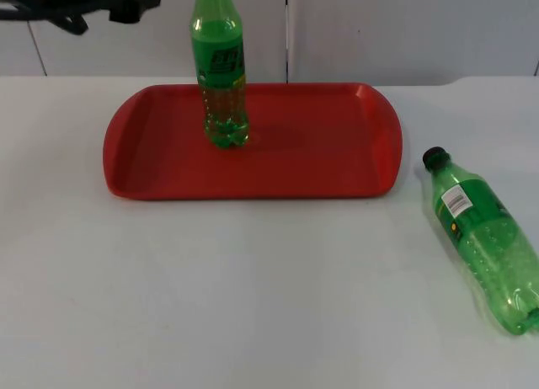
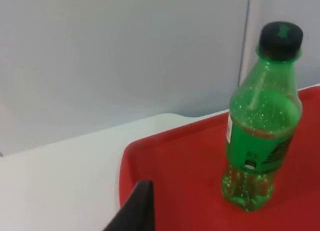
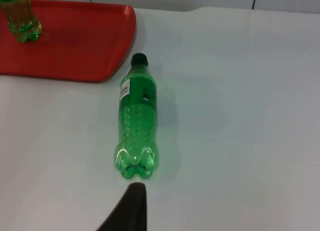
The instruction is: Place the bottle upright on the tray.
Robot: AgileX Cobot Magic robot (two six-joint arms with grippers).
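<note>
top view: a red tray (image 1: 337, 145) lies on the white desk (image 1: 210, 296) near the grey partition wall (image 1: 404, 27). a green bottle (image 1: 221, 77) stands upright on the tray's left half, its top cut off by the picture's edge; its green label carries a dark design that cannot be read. a second green bottle (image 1: 487, 237) lies on its side on the desk, just beside the tray's right end and apart from it, black cap toward the tray, with a white barcode patch on its label.

left wrist view: the upright bottle (image 2: 260, 126) shows its black cap, droplets inside the neck and a label with small print too fine to read. it stands on the tray (image 2: 170, 166). the left hand's fingertip (image 2: 136, 211) hangs above the tray's edge; whether that hand is wide or narrow cannot be told.

right wrist view: the lying bottle (image 3: 136, 126) rests with its base toward the right hand's fingertip (image 3: 131, 211), apart from it; that hand's spread cannot be told either. the tray's corner (image 3: 100, 41) and the upright bottle's base (image 3: 20, 21) lie beyond.
</note>
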